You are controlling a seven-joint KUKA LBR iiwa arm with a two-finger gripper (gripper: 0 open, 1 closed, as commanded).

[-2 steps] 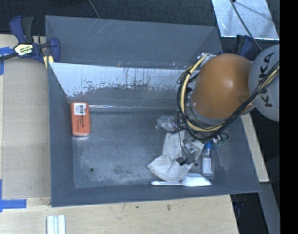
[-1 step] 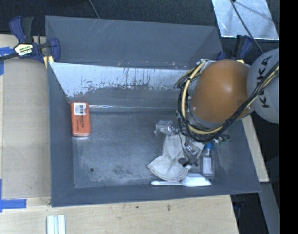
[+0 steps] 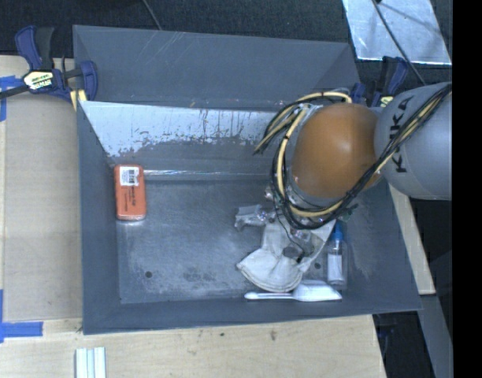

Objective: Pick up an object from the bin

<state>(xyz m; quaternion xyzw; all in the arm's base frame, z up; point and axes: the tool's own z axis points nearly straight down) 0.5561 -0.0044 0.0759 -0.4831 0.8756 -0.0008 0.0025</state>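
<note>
I judge the pick not yet done: my gripper (image 3: 292,246) hangs low at the lower right of the bin (image 3: 99,227), over a crumpled white cloth (image 3: 266,272). The wrist hides the claw, so I cannot tell whether it is open, closed or gripping. The cloth lies limp and bunched on the floor, a white stick (image 3: 296,294) just beside it; grasp and lift are left, I think.
</note>
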